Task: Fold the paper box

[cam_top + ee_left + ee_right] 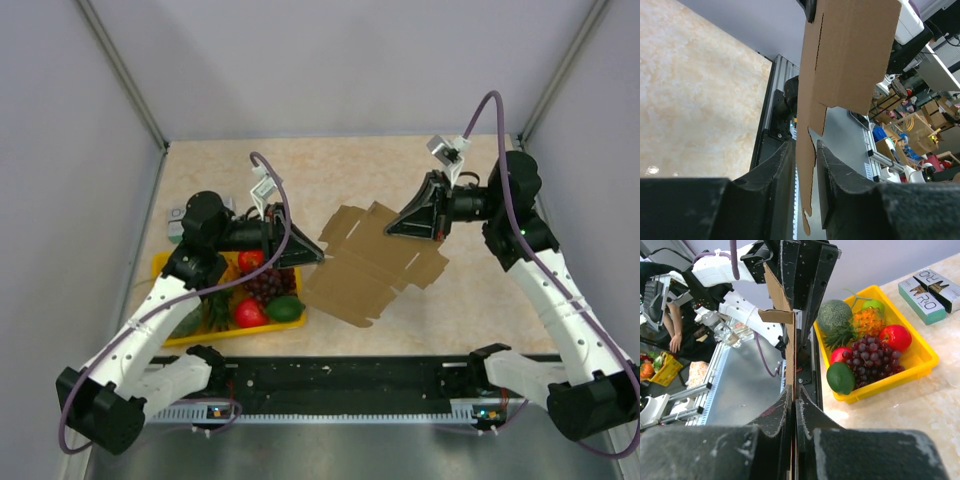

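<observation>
One beige marbled tabletop (480, 300) is spread under everything. Above it, at the centre of the top view, the paper box (365, 265), a flat brown kraft cardboard sheet with flaps and notches, is held unfolded. It is probably kept off the surface so that flaps can be creased freely. A yellow plastic tray of fruit (900, 380) is kept at lower left, beside the work. The right gripper (794, 395) is clamped on the sheet's upper right edge, likely as an anchor. The left gripper (805, 147) is set around the left edge, jaws apart, seemingly about to pinch.
</observation>
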{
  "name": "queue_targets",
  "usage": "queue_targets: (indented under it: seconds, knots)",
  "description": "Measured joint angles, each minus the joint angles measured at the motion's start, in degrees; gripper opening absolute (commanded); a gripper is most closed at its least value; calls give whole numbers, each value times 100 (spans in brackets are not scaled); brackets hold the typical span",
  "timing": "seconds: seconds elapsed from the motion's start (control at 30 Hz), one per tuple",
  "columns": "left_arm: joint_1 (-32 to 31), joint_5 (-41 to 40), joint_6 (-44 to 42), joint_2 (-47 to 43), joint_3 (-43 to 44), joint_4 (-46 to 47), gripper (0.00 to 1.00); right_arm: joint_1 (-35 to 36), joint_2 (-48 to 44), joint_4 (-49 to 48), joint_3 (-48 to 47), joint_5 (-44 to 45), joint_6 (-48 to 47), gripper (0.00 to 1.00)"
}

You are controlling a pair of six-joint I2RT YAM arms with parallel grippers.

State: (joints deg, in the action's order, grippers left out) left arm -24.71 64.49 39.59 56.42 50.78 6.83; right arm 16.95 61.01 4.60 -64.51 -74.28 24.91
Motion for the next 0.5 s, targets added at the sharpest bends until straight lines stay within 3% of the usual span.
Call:
queue_targets:
  seconds: [0.3, 0.5]
  knots:
    - [-46, 57, 254, 236, 42, 437, 28, 0, 0, -358, 39, -26, 232, 0]
    - [83, 28, 120, 304, 293, 170, 25, -26, -7, -385, 42, -13, 229, 0]
